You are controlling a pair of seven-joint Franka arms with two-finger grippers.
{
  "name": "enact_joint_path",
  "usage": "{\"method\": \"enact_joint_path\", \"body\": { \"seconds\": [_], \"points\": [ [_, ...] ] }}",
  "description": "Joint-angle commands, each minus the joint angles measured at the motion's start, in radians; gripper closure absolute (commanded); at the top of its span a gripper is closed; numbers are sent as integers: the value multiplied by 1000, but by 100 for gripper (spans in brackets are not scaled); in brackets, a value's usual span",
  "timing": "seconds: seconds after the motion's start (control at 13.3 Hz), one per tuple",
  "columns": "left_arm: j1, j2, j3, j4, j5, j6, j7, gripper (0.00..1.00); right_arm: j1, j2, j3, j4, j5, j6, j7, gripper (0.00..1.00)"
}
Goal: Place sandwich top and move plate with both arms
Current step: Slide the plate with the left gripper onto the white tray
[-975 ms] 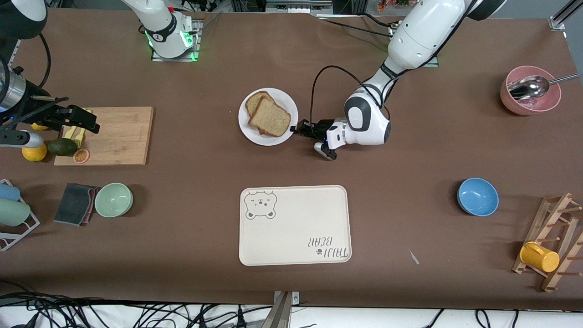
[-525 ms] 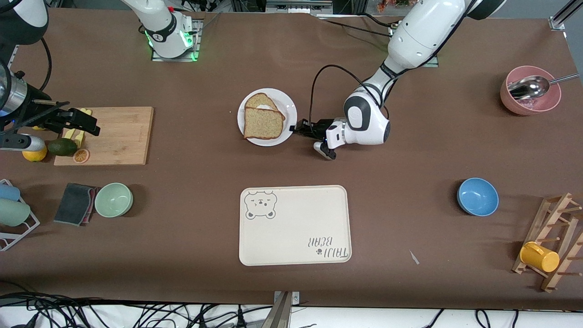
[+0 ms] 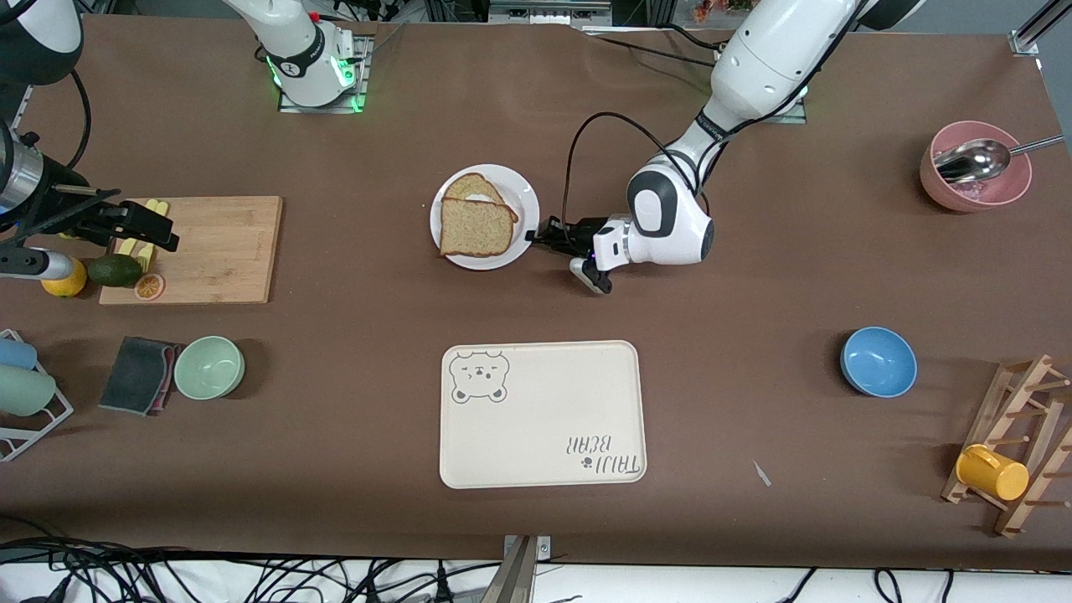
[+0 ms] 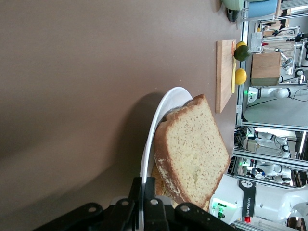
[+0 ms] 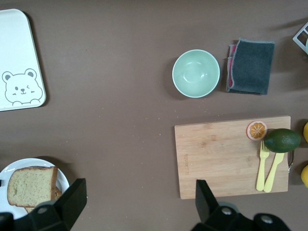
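The white plate (image 3: 523,201) lies mid-table and carries the sandwich. The sandwich top (image 3: 475,228), a light-brown slice, lies on the lower slice (image 3: 469,186), where a bit of white egg shows. My left gripper (image 3: 536,237) is shut on the plate's rim at the side toward the left arm's end. In the left wrist view the rim (image 4: 155,120) runs between the fingers of that gripper (image 4: 147,192), with the sandwich top (image 4: 192,149) beside them. My right gripper (image 3: 163,230) is open and empty over the cutting board (image 3: 218,247); its jaws (image 5: 138,199) stand wide apart.
The cream bear tray (image 3: 543,413) lies nearer the front camera than the plate. An avocado (image 3: 115,270), an orange slice and yellow forks are on the board. A green bowl (image 3: 209,367), grey cloth (image 3: 138,374), blue bowl (image 3: 878,361), pink bowl with spoon (image 3: 976,166) and mug rack (image 3: 1013,452) also stand around.
The plate has shifted slightly toward the right arm's end with the left gripper on its rim. The sandwich top has turned and settled squarer. The right gripper drifted slightly toward its table end.
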Motion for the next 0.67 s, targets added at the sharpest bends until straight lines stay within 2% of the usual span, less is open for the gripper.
{"method": "enact_joint_path", "body": {
  "seconds": [0.0, 0.3, 0.6],
  "points": [
    [-2, -36, 5, -4, -24, -3, 63, 100, -9, -5, 1, -12, 17, 14, -19, 0],
    [35, -36, 8, 27, -23, -11, 125, 100, -9, -3, 1, -13, 19, 14, -19, 0],
    [76, -17, 13, 100, -23, -11, 142, 100, -3, -3, -7, -17, 19, 5, -32, 0]
  ]
}}
